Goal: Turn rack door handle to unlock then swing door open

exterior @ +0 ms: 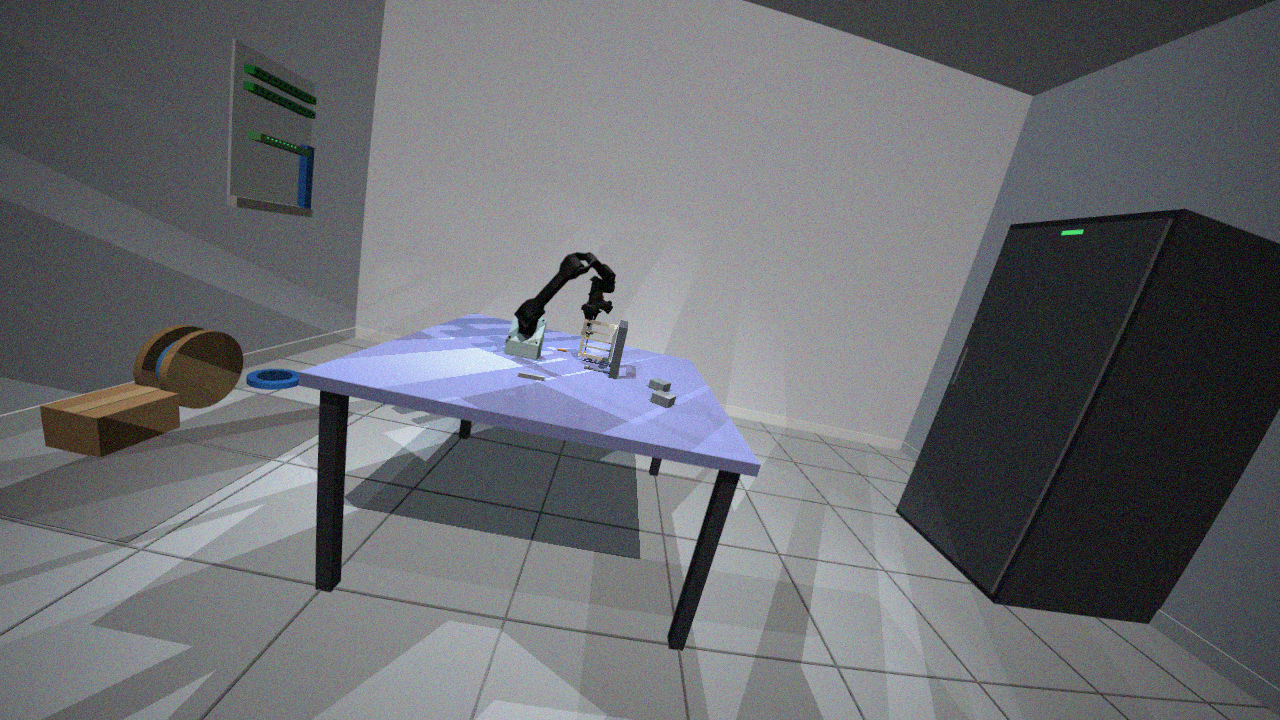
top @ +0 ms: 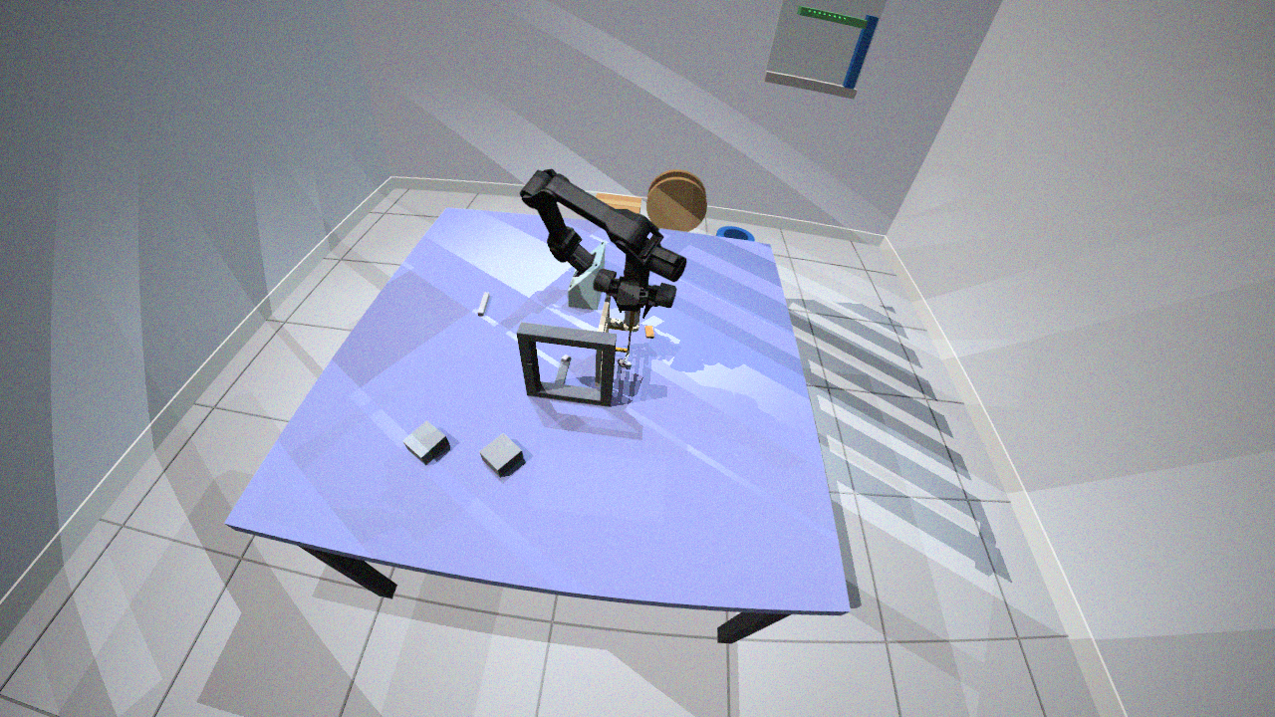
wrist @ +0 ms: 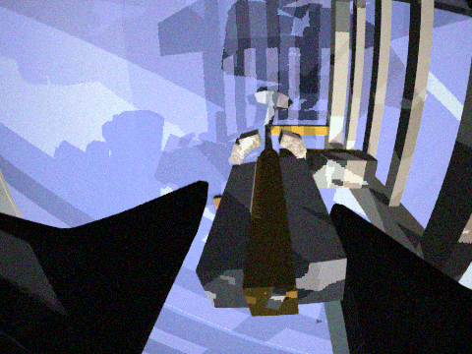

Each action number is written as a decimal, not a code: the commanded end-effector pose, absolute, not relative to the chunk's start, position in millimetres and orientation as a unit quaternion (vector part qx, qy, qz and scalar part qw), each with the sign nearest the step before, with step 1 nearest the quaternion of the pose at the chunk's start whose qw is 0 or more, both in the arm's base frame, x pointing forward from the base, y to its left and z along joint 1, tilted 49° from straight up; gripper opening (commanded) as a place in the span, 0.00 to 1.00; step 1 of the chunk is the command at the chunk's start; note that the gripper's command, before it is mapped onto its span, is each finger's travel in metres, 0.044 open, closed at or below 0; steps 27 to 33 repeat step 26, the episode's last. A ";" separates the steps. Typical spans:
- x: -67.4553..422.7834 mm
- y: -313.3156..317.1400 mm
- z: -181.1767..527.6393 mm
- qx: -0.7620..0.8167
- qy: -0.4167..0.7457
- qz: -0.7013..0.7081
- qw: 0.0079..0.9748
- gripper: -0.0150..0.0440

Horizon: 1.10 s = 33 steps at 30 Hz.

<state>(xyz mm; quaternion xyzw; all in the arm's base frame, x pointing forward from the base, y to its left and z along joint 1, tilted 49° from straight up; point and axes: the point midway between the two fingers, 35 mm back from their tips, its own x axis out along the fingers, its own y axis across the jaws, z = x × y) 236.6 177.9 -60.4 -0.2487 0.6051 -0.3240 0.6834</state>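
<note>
The grey frame (top: 567, 335) (exterior: 619, 351) stands upright on the table. The beige barred door (top: 605, 317) (wrist: 340, 74) stands swung out toward the arm's base, about square to the frame. The dark handle (wrist: 315, 216) is upright beside the door, its two halves spread around a brown core. My gripper (top: 633, 313) (exterior: 589, 317) (wrist: 269, 203) is over it from above and open, a finger on each side. A thin gap shows on the handle's left; contact on its right cannot be told. The exact handle turn is unclear.
Two grey blocks (top: 425, 441) (top: 501, 454) lie in front of the frame. A pale bar (top: 483, 304) (exterior: 530, 377) lies to its left. A small orange piece (top: 649, 332) lies right of the door. The pale arm base (top: 584, 291) (exterior: 523, 347) stands behind.
</note>
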 end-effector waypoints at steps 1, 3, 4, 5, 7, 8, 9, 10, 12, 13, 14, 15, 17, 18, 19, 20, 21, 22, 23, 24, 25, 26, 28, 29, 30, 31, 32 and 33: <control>236.6 180.4 -58.8 -0.248 0.605 -0.325 0.684 0.75; 236.7 182.5 -57.3 -0.248 0.605 -0.325 0.684 0.75; 236.7 183.5 -56.5 -0.248 0.605 -0.325 0.684 0.75; 236.7 184.5 -55.8 -0.248 0.605 -0.325 0.684 0.75; 236.7 186.6 -54.2 -0.248 0.605 -0.325 0.684 0.75; 236.7 187.5 -53.5 -0.248 0.605 -0.325 0.684 0.75; 236.7 188.5 -52.7 -0.248 0.605 -0.325 0.684 0.75; 236.8 189.5 -51.9 -0.248 0.605 -0.324 0.684 0.75; 236.7 191.4 -50.3 -0.248 0.605 -0.324 0.684 0.75; 236.7 192.4 -49.5 -0.248 0.605 -0.324 0.684 0.75; 236.7 193.4 -48.8 -0.248 0.605 -0.324 0.684 0.75; 236.7 194.4 -48.0 -0.248 0.605 -0.324 0.684 0.75; 236.6 196.3 -46.4 -0.248 0.605 -0.324 0.684 0.75; 236.6 197.2 -45.5 -0.248 0.605 -0.324 0.684 0.75; 236.6 198.2 -44.7 -0.248 0.605 -0.324 0.684 0.75; 236.5 199.1 -43.9 -0.248 0.605 -0.324 0.684 0.75; 236.5 200.1 -43.1 -0.248 0.605 -0.324 0.684 0.75; 236.4 201.0 -42.3 -0.248 0.605 -0.324 0.684 0.75; 236.4 202.0 -41.5 -0.248 0.605 -0.324 0.684 0.75; 236.3 202.9 -40.6 -0.248 0.605 -0.324 0.684 0.75; 236.2 203.8 -39.8 -0.248 0.605 -0.324 0.684 0.75; 236.1 204.8 -39.0 -0.248 0.605 -0.324 0.684 0.75; 236.1 204.8 -39.0 -0.248 0.605 -0.324 0.684 0.75; 236.1 204.8 -39.0 -0.248 0.605 -0.324 0.684 0.75; 236.1 204.8 -39.0 -0.248 0.605 -0.324 0.684 0.75; 236.1 204.8 -39.0 -0.248 0.605 -0.324 0.684 0.75; 236.1 204.8 -39.0 -0.248 0.605 -0.324 0.684 0.75; 236.1 204.8 -39.0 -0.248 0.605 -0.324 0.684 0.75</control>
